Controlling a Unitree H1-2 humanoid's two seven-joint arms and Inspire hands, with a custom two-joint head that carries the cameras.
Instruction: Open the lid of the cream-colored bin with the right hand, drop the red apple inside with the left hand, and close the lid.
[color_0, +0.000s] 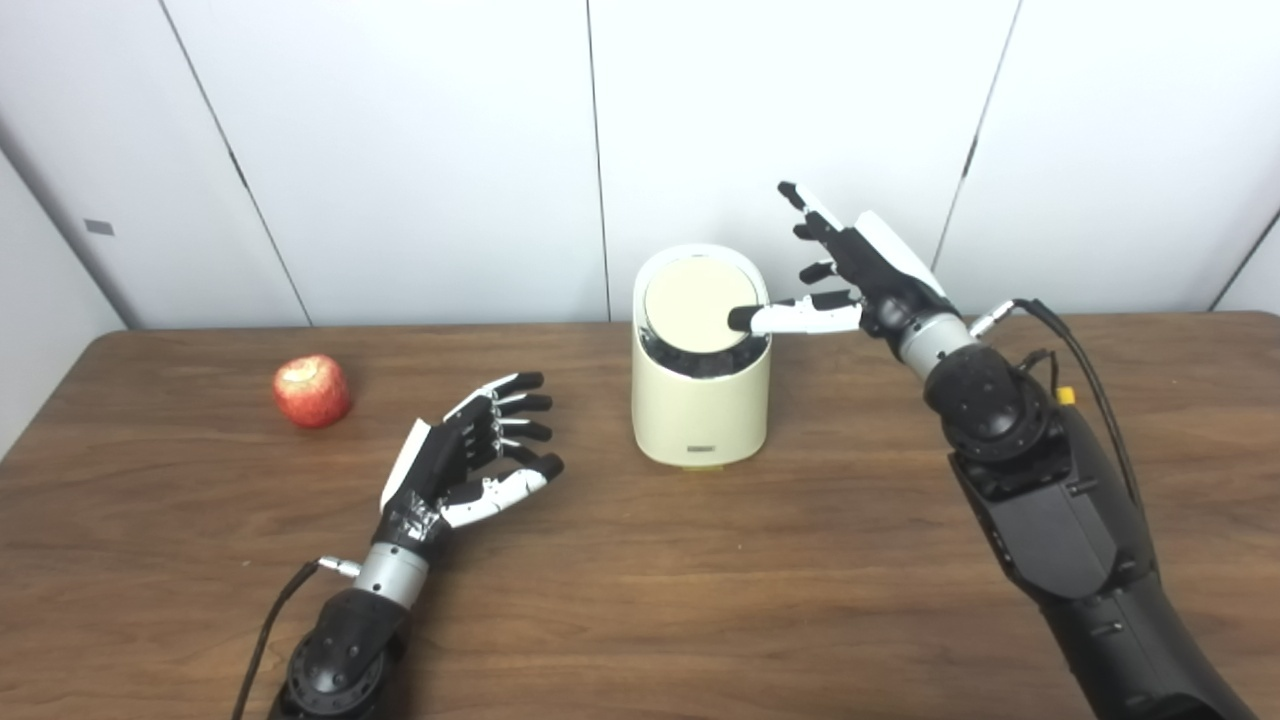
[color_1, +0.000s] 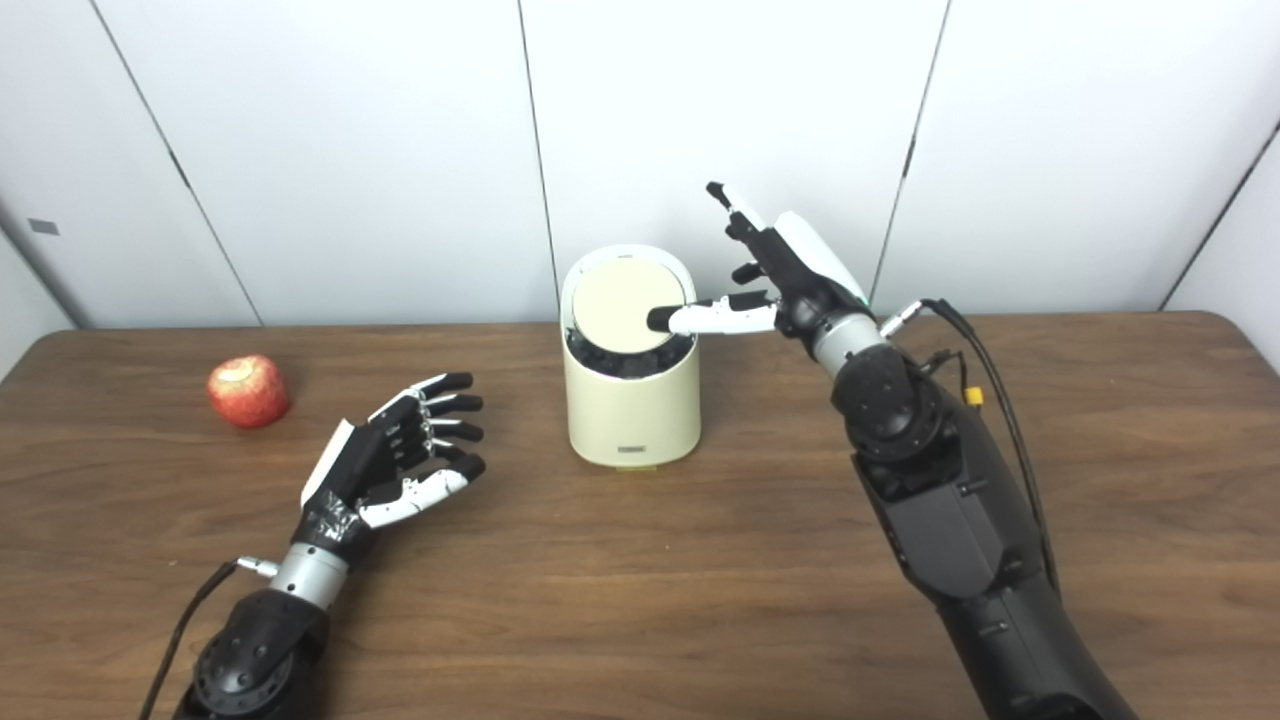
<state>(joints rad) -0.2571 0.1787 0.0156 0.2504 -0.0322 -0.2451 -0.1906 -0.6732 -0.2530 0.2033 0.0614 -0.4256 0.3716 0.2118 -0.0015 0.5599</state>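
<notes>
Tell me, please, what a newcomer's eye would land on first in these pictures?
Probably the cream-colored bin mid-table, its round lid tilted up, with the right hand beside it, one digit reaching over the lid's right edge. Next, the red apple alone at the far left of the wooden table. The left hand lies open between apple and bin, holding nothing.

Dark wood-grain table spans the full width, rounded far corners, bare over most of its top. White panelled wall right behind its far edge, dark vertical seams between panels. Small grey tag on the far-left panel.
</notes>
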